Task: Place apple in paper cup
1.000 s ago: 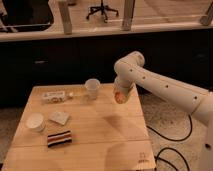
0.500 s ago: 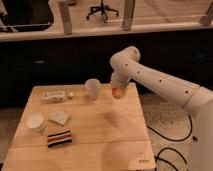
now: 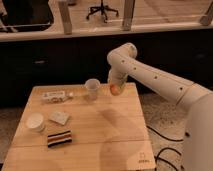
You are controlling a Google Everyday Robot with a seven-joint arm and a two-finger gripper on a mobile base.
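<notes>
Two cups noted on the wooden table (image 3: pixel 115 135): the paper cup (image 3: pixel 35 121), short and wide, near the left edge, and a taller tapered cup (image 3: pixel 91 88) at the far side. Found the apple (image 3: pixel 116 90) clamped at the tip of the gripper (image 3: pixel 115 88), closed on the fruit, up off the boards by the far edge and just right of the taller cup. Put the height down to carrying: clear of the clutter, no dragging. Judged the step as transport, with the drop not yet made.

Marked the paper cup as well apart from the apple, across the table to the left and nearer the camera. Spotted a flat white packet (image 3: pixel 59 117) just beside the paper cup on its right, and a striped item (image 3: pixel 60 138) in front of that; also a long pale box (image 3: pixel 54 96) along the far left. Reckoned the open room as the bare middle and right half of the top. Reckoned the taller cup the main risk: close to the white arm (image 3: pixel 150 75) and easily knocked on a leftward sweep. Called for a high pass over the packet, then a release straight down into the wide mouth.
</notes>
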